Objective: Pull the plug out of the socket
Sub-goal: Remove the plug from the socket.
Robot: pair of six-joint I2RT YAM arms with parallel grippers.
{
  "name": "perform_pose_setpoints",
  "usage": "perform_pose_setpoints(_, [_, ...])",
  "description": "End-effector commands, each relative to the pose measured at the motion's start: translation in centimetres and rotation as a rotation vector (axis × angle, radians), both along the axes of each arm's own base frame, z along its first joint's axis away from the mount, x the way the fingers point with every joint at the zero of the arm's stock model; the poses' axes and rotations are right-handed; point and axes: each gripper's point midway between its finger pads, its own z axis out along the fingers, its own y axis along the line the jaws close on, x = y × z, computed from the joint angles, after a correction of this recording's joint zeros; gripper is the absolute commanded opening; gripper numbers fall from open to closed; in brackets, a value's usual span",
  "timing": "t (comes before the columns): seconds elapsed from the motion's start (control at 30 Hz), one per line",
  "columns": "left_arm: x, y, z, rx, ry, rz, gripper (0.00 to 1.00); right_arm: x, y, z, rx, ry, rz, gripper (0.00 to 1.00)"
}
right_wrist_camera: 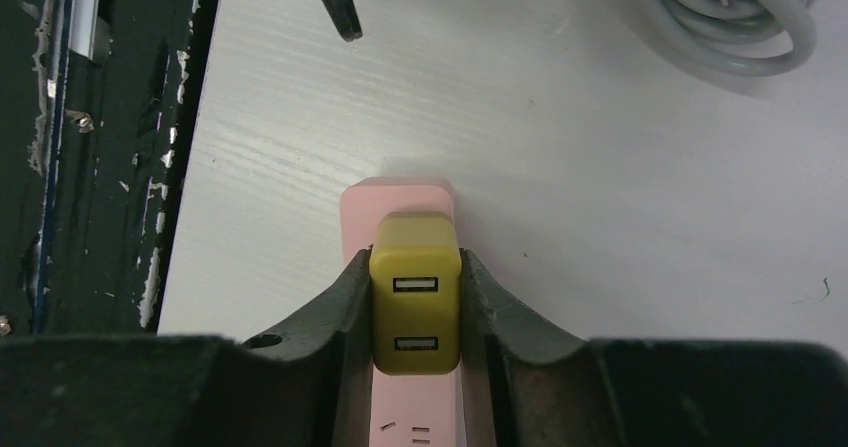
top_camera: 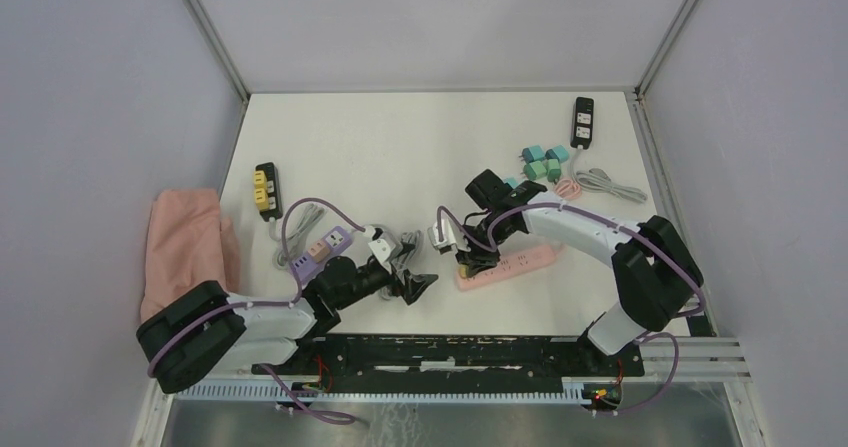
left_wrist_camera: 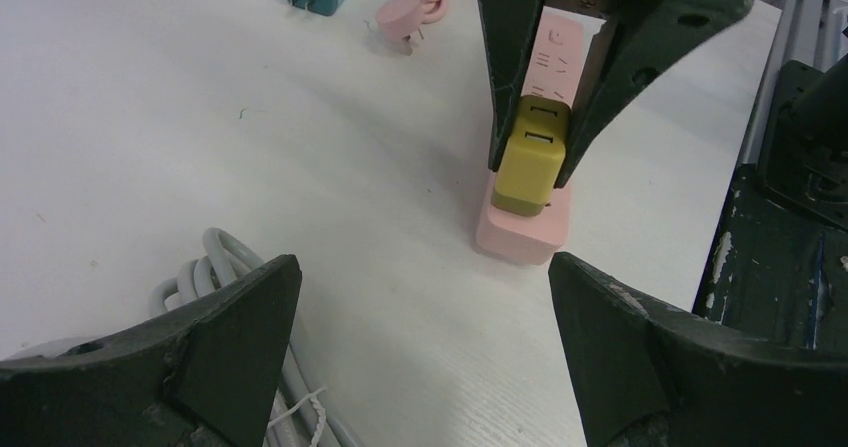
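A yellow two-port USB plug sits in the near end of a pink power strip lying flat on the white table. My right gripper is shut on the plug, one finger on each side. The left wrist view shows the same plug on the strip between the right fingers. My left gripper is open and empty, low over the table just left of the strip's end. From above, the left gripper and right gripper are close together, beside the strip.
A coiled grey cable lies beside the left gripper. A purple strip, a black-yellow strip and a pink cloth are at left. Teal plugs, a black strip and cables are at back right. A black rail runs along the front.
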Motion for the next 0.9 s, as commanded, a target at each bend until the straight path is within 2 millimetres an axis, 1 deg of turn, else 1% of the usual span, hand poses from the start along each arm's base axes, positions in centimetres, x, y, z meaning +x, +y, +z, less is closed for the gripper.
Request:
perform_pose_setpoints(0.0, [-0.1, -1.4, 2.6, -0.088, -0.075, -0.058, 1.00, 0.2, 0.5, 4.1, 0.138, 0.048, -0.006, 0.00])
perform_pose_setpoints(0.07, [0.1, -1.6, 2.7, -0.094, -0.088, -0.061, 0.99, 0.2, 0.3, 4.8, 0.170, 0.069, -0.014, 0.00])
perform_pose_setpoints(0.17, [0.5, -2.1, 3.1, -0.104, -0.105, -0.062, 0.99, 0.4, 0.1, 5.2, 0.192, 0.088, -0.026, 0.00])
perform_pose_setpoints(0.4, [1.2, -3.2, 2.9, -0.102, -0.094, -0.070, 1.00, 0.9, -0.2, 5.7, 0.215, 0.110, -0.056, 0.00])
perform_pose_setpoints(0.53, [1.1, -4.0, 3.0, -0.139, -0.082, -0.094, 0.99, 1.0, -0.2, 5.8, 0.221, 0.128, -0.069, 0.00])
perform_pose_setpoints(0.7, [0.8, -5.0, 2.6, -0.154, -0.091, -0.126, 0.98, 1.1, -0.2, 6.0, 0.231, 0.130, -0.071, 0.00])
perform_pose_setpoints(0.87, [1.1, -6.2, 1.9, -0.145, -0.098, -0.146, 0.98, 1.0, -0.3, 6.3, 0.245, 0.135, -0.072, 0.00])
